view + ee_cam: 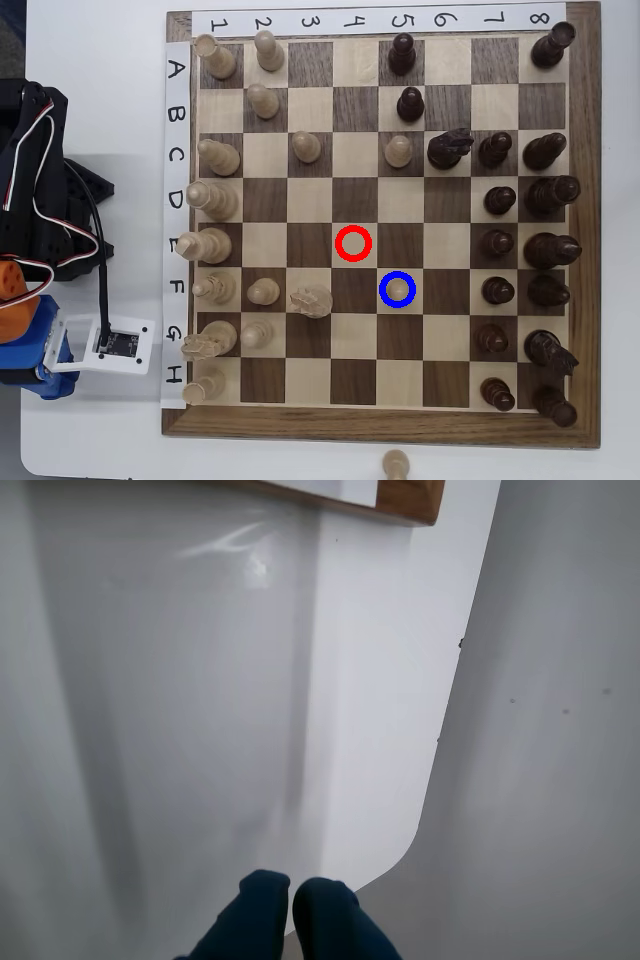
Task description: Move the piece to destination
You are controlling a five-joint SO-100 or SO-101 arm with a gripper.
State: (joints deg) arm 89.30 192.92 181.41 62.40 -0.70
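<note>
In the overhead view a small pale pawn, the piece [398, 288], stands upright inside the blue ring that marks the destination [383, 278] on the chessboard. The red ring [353, 244] one square up and to the left encloses nothing. The arm [35, 210] is folded over the white table left of the board, far from the piece. In the wrist view my gripper [291, 905] shows as two dark blue fingertips pressed together with nothing between them, above the bare white table.
Pale pieces [215, 200] line the board's left columns and dark pieces [545, 200] the right ones. A pale knight [311, 299] lies near the rings. Another pale pawn [397, 465] stands off the board's bottom edge. The board's corner [405, 502] shows in the wrist view.
</note>
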